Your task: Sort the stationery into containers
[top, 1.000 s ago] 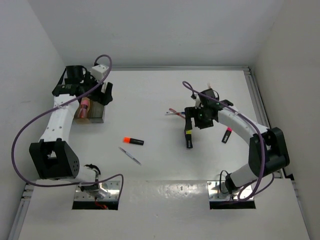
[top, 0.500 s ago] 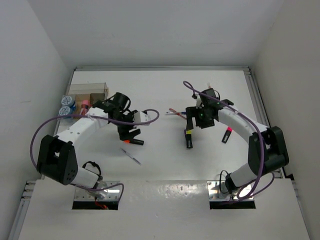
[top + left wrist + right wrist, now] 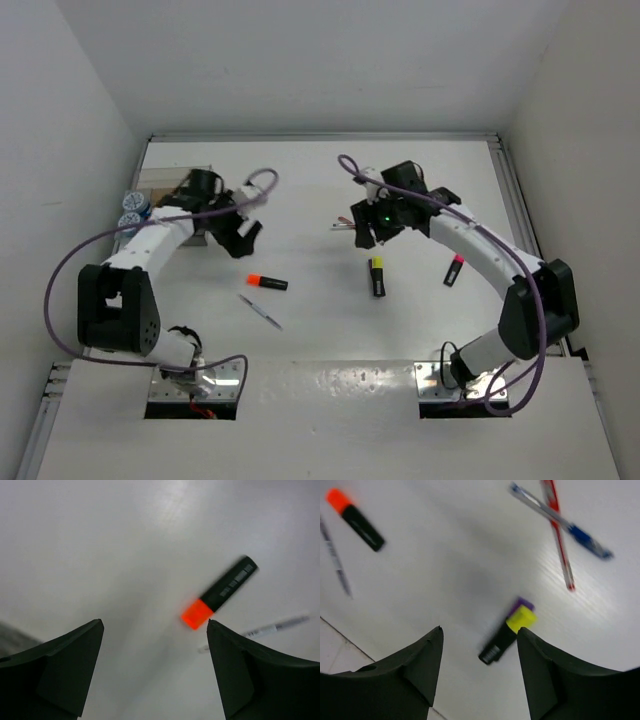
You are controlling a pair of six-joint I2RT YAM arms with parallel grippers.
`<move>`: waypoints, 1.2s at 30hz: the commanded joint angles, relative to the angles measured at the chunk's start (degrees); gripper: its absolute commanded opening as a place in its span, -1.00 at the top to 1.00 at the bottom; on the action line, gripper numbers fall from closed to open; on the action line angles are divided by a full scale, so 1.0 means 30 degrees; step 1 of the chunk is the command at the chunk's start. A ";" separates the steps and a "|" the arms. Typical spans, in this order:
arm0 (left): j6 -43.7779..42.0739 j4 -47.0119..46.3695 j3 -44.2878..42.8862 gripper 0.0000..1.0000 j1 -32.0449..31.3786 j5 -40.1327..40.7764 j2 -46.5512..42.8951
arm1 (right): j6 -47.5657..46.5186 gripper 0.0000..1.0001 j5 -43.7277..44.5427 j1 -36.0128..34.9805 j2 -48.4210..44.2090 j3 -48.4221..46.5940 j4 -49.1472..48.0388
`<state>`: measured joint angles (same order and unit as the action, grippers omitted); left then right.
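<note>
Left claw (image 3: 155,626): released, jaws wide, nothing between them.
Right claw (image 3: 480,630): released, jaws apart above the table (image 3: 320,330), grasping nothing.
Orange highlighter (image 3: 220,592): flat on the table near the left claw, on its right-finger side, clear of both fingers.
Silver pen (image 3: 260,630): just beside the orange highlighter, on the same side of the left claw.
Yellow highlighter (image 3: 507,635): flat under the right claw, seen between its fingers, not touched.
Red pen (image 3: 559,535), blue pen (image 3: 560,522): crossed over each other, beyond the right claw's right finger.
Pink highlighter (image 3: 454,269): well apart from the right claw, on its outer side.
Organiser box (image 3: 165,183): behind the left claw, partly hidden by that arm.
Blue-speckled jars (image 3: 133,201): beside the box's outer wall.
Handling, highlighters: judged light, stiff and smooth, and likely to roll. Grip across the black barrel at mid-length, jaws square to the long axis.
Handling, pens: judged very light, thin and low-lying, so easy to miss or flick. Pinch mid-shaft. For the crossed pair, take one at a free stretch away from the crossing.
Count: four highlighters, three pens, two jars, one box.
</note>
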<state>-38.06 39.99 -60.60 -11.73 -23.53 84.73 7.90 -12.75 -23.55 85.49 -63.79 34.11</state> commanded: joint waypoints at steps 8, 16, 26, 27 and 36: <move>1.1275 -0.4129 -0.3617 -1.00 0.9881 -0.6716 -0.2283 | -0.1286 0.00 0.0354 -0.6966 0.5246 -0.3136 -0.6879; 1.2132 -0.3399 -0.4001 -1.00 1.3252 -0.8884 -0.2520 | -0.3183 0.03 0.0618 -0.9637 0.9790 -0.5863 -0.8791; 1.1663 -0.3105 -0.3121 -1.00 1.4573 -0.9355 -0.2842 | -0.4303 -0.02 0.0764 -1.0665 1.2048 -0.6364 -0.8791; 1.1605 -0.3046 -0.3092 -1.00 1.4573 -0.9354 -0.2871 | -0.4333 -0.02 0.0852 -1.0723 1.2223 -0.6335 -0.8791; 1.1253 -0.3397 -0.2711 -0.99 1.4544 -0.9355 -0.3340 | -0.5474 0.15 0.2403 -1.0900 1.3338 -0.6570 -0.8878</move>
<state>-3.05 31.18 -69.21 31.38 -49.84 77.43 -6.33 -7.79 -55.77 124.55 -82.54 8.25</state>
